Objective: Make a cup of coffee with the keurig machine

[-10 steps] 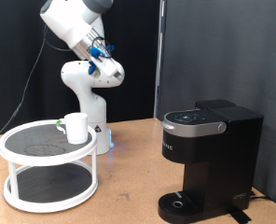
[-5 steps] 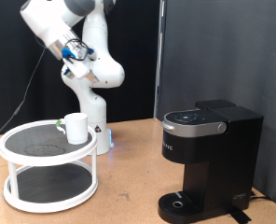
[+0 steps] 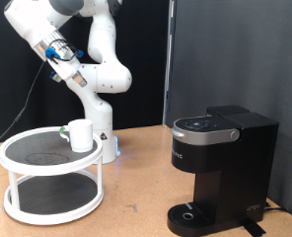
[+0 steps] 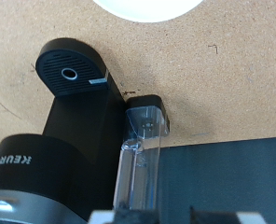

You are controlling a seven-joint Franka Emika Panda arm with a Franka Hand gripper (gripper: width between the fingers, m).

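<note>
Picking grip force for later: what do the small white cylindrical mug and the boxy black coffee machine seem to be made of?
The white cylindrical mug looks like glazed ceramic: smooth, opaque, evenly white, though plastic can't be excluded. The boxy black coffee machine looks like matte moulded plastic with a glossier lid; the wrist view shows a clear plastic-looking water tank.

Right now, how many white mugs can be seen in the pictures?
1. The cup stands on the upper shelf of the white round rack, at the exterior view's left, away from the keurig machine. Others may be hidden.
</note>
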